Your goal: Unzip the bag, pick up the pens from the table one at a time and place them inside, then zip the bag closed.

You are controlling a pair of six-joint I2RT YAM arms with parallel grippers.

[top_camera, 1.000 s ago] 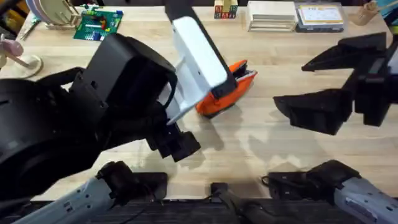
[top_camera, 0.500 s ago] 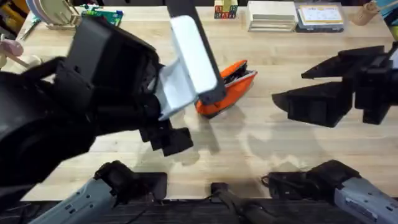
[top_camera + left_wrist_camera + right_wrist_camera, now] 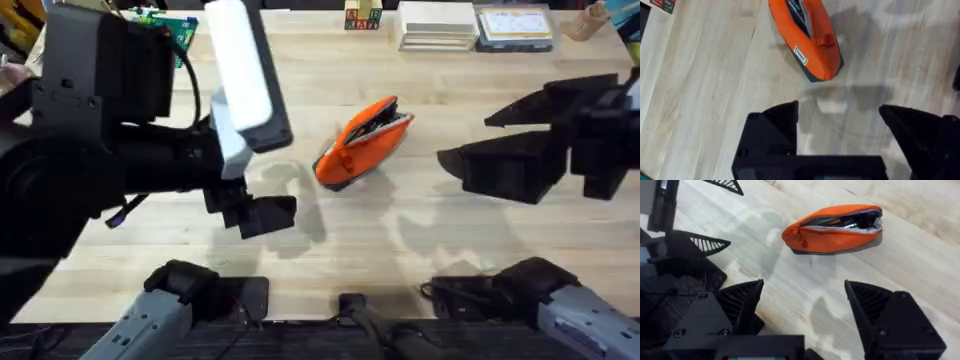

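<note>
I can't make out what lies inside the bag (image 3: 832, 229); my left wrist view crops its far end at the top edge.

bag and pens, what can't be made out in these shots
- Contents of the bag: the right wrist view shows items through the open zip, too small to count or name.
- The bag's far end: cut off by the frame edge in the left wrist view.
- Table under the left arm: hidden in the overhead view, so pens could lie there.

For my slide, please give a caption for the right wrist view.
Open right end effector above the table, near the unzipped orange bag.
</note>
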